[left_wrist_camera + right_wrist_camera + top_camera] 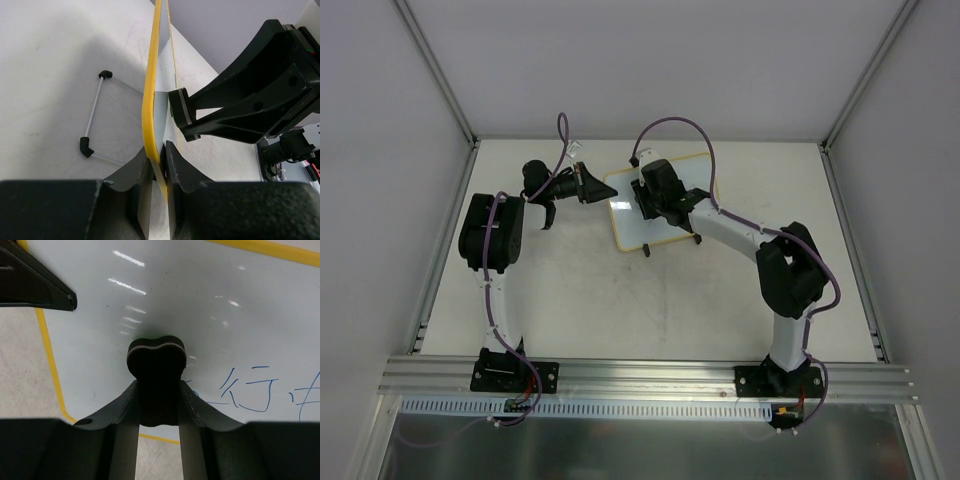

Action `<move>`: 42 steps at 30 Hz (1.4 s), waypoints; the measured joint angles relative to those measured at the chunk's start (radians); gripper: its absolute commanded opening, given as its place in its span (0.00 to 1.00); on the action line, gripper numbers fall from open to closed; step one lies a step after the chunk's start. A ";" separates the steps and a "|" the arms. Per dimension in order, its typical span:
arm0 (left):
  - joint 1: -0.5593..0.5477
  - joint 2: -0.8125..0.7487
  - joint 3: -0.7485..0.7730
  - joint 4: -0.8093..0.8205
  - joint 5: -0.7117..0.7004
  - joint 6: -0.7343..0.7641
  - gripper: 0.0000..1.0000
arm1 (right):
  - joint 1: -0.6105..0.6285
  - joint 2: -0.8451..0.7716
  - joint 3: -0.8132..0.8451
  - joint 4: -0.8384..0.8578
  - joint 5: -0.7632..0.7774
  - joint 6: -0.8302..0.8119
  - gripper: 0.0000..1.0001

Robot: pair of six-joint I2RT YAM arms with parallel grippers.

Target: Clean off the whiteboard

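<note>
Whiteboard point(630, 228), at 12 o'clock on the table point(620, 310): left gripper point(158, 159) clamped on its yellow rim point(149, 100); right gripper point(158, 407) clenching the eraser point(156, 354) against its face. Blue writing point(252, 390) lies at 4 o'clock from the eraser, right wrist view

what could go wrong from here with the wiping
1. The left end effector pinches only the rim of the whiteboard; the eraser pushing on its face could twist it loose.
2. The blue writing sits beside the eraser, so a short stroke might miss it.
3. The right end effector works close to the left one; a sweep that way could knock them together.
</note>
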 measured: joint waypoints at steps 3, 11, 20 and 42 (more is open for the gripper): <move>0.000 0.000 -0.001 0.001 -0.001 0.000 0.00 | 0.003 0.016 0.009 0.004 0.003 -0.001 0.00; 0.000 0.000 -0.006 0.006 -0.008 0.000 0.00 | 0.019 0.034 0.012 0.015 0.037 -0.001 0.00; 0.000 -0.004 -0.009 0.006 -0.008 0.000 0.00 | 0.060 0.023 -0.056 0.064 0.103 -0.003 0.01; -0.001 -0.009 -0.017 0.014 -0.013 0.000 0.00 | 0.088 -0.021 -0.221 0.153 0.167 0.117 0.00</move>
